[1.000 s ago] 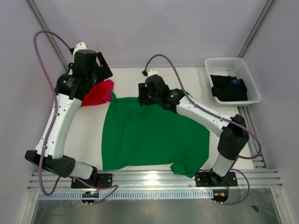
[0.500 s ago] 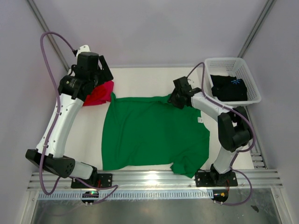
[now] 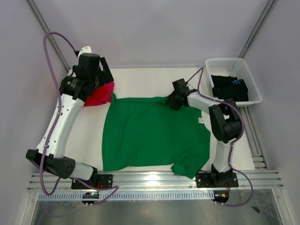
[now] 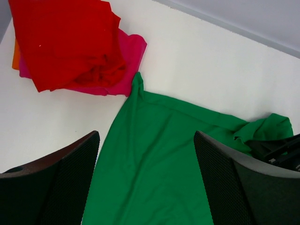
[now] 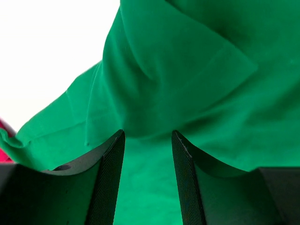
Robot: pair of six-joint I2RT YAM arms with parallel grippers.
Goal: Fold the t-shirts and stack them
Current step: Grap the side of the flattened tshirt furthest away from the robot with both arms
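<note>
A bright green t-shirt (image 3: 150, 133) lies spread flat in the middle of the table. My right gripper (image 3: 169, 102) is low over its far right shoulder, where the sleeve is bunched. In the right wrist view the jaws (image 5: 148, 132) stand open, with green cloth (image 5: 187, 61) beneath and a folded flap just ahead of the tips. My left gripper (image 3: 104, 75) hangs wide open above the far left corner, holding nothing (image 4: 146, 136). There a red t-shirt (image 4: 65, 42) lies folded on a magenta-pink one (image 4: 129, 51). A black t-shirt (image 3: 229, 88) sits in the basket.
The white lattice basket (image 3: 233, 61) stands at the far right corner. The table's bare white top (image 3: 140, 82) shows beyond the green shirt. Metal frame posts rise at both far corners, and the arm bases and a rail run along the near edge.
My right arm swung from the green shirt's far middle over to its far right shoulder, and that far edge now lies uncovered. The left arm barely shifted.
</note>
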